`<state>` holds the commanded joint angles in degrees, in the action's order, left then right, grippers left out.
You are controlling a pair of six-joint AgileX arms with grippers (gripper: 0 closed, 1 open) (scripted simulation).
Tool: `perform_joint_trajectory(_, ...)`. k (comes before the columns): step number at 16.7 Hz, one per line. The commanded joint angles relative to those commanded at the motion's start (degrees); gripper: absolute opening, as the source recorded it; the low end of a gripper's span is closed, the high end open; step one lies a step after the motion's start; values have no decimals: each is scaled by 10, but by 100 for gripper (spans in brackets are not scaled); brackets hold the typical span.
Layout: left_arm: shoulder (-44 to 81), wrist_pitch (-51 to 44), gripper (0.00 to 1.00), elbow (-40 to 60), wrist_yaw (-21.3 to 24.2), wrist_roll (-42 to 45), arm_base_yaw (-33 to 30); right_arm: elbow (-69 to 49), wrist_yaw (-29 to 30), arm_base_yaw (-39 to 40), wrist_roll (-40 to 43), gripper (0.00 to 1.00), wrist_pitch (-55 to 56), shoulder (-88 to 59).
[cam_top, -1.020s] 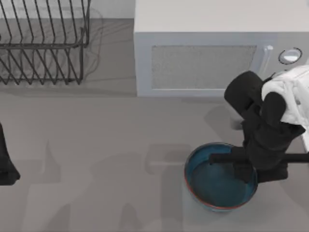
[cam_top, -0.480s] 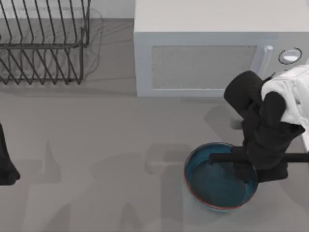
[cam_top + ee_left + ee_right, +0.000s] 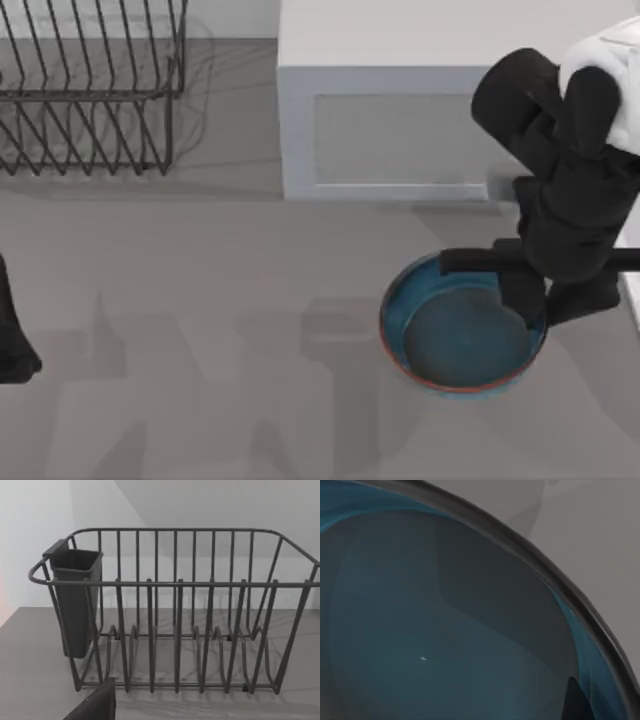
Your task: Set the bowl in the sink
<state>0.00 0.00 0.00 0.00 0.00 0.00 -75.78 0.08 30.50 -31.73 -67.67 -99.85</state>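
Toward the table's right side, in front of the microwave [image 3: 400, 100], you have the bowl [image 3: 455, 335] (blue glaze, reddish-brown rim). Your right gripper [image 3: 525, 295] sits at its far right rim, one finger reaching down inside the wall; the jaws are clamped on that rim. Your left arm [image 3: 12, 330] is parked at the left edge, facing the wire dish rack [image 3: 175, 610] with its dark cup [image 3: 75, 600].

The right arm [image 3: 570, 210] covers the bowl's [image 3: 450, 345] 3 o'clock rim and the microwave's [image 3: 400, 120] right end; its fingertips are hidden.
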Motion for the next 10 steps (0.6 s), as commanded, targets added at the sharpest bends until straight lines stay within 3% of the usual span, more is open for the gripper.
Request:
perform_joint_trajectory(4,0,0,100,0,0,0,0,-85,0,-1,5,0,-105,30)
perform_joint_trajectory(10,0,0,100,0,0,0,0,-99,0,0,6,0,-120,37)
